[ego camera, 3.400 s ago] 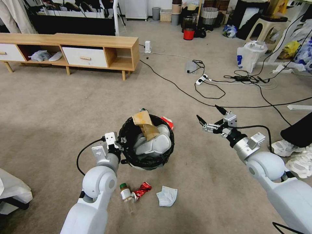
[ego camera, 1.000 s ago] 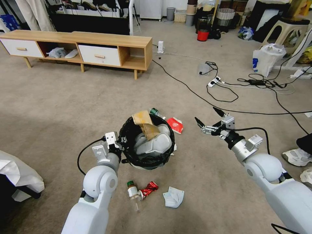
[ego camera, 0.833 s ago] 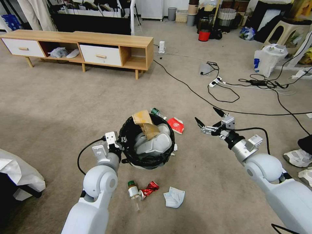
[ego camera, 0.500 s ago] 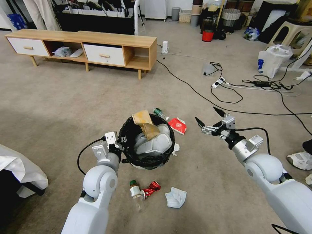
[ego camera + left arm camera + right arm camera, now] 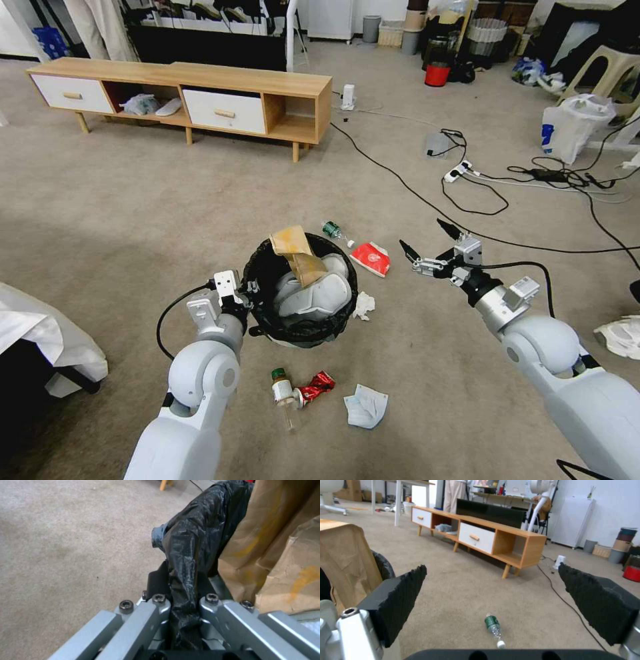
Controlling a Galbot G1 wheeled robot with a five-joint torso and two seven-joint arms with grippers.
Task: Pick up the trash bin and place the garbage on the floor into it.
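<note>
The trash bin (image 5: 267, 328), white with a black bag over its rim, hangs before me, lifted off the carpet. My left gripper (image 5: 248, 293) is shut on the bin's rim; in the left wrist view the black bag (image 5: 186, 555) is pinched between its fingers (image 5: 156, 605). A brown paper bag (image 5: 297, 253) and a white object sit inside. My right gripper (image 5: 421, 233) hovers open and empty to the bin's right. Garbage lies on the floor: a green-labelled bottle (image 5: 333, 231), a red packet (image 5: 371, 258), a tissue (image 5: 363, 305), a green-capped bottle (image 5: 283, 390), a crushed red can (image 5: 315, 387) and a pale blue face mask.
A low wooden cabinet (image 5: 200, 100) stands at the back left. Cables and a power strip (image 5: 460, 173) cross the carpet at the right, near a white plastic bag (image 5: 570, 127). A white cloth-covered object (image 5: 40, 340) is at my left.
The whole head view has shifted, so the camera moved. The bin and both arms keep their places in the picture. The green-labelled bottle and red packet beyond the bin now show more fully.
</note>
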